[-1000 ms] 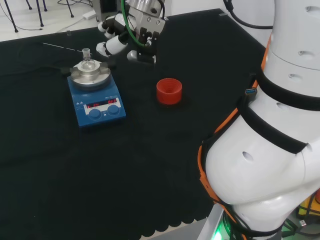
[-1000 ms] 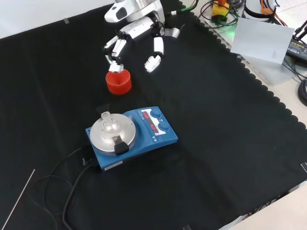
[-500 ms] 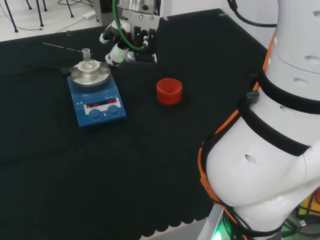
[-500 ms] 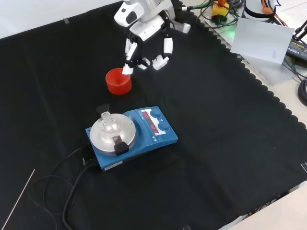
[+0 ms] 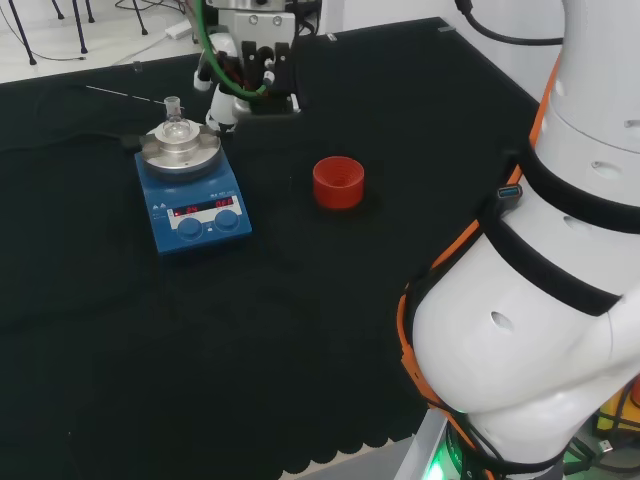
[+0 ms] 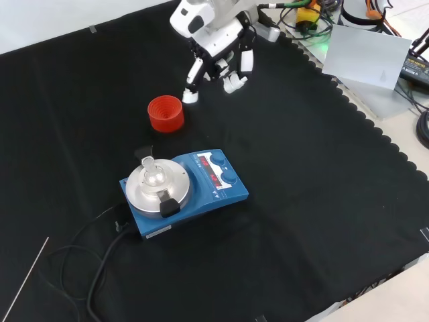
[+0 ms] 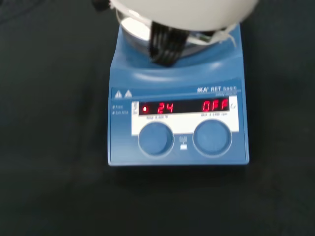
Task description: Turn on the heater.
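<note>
Hand (image 6: 216,50) aloft, fingers seemingly relaxed, holding nothing.

Red ribbed ring (image 6: 165,113) standing alone on the black cloth (image 6: 322,201) of the bench, at about 11 o'clock in the front view, near the centre (image 5: 338,182) in the head view. Thin pale rod (image 6: 23,280) lying at 8 o'clock in the front view. Grey flat sheet (image 6: 365,57) off the cloth at 2 o'clock.
</note>
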Tool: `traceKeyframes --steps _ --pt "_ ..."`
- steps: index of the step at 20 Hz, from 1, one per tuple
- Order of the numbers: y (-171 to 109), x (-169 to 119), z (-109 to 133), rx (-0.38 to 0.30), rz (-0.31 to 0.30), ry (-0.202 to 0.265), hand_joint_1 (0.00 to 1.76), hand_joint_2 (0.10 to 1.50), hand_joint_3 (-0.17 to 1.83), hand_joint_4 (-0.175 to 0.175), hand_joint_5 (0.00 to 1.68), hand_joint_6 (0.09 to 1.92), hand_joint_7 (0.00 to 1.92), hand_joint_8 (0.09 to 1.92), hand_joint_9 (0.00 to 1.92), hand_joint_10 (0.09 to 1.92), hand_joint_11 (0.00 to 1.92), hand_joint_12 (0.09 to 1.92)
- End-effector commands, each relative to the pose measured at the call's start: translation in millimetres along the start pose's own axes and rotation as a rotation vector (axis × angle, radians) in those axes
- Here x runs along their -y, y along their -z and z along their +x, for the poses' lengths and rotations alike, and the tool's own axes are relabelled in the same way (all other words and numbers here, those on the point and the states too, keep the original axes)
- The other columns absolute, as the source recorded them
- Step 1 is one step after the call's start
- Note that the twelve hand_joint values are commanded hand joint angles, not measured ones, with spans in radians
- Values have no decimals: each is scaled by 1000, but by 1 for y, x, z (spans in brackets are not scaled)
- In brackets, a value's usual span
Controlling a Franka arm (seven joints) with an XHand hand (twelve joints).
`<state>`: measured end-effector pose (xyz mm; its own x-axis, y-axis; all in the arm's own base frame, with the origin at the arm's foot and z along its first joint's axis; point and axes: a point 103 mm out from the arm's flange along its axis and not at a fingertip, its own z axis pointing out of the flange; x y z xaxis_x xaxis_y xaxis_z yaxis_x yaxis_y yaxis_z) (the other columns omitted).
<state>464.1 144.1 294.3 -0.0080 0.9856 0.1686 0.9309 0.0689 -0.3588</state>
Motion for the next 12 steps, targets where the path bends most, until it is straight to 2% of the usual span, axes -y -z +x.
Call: traceKeyframes --steps 1,5,12 --pt "-15 7 20 190 177 -43 1475 614 1000 -70 403 771 1718 1802 1920 1596 1820 1357" --pt "-21 4 29 216 264 -21 1577 553 1193 -66 351 795 1786 1836 1920 1668 1808 1467" --pt "-37 7 39 247 356 8 1621 500 1298 -59 320 575 1817 1850 1920 1688 1810 1508"
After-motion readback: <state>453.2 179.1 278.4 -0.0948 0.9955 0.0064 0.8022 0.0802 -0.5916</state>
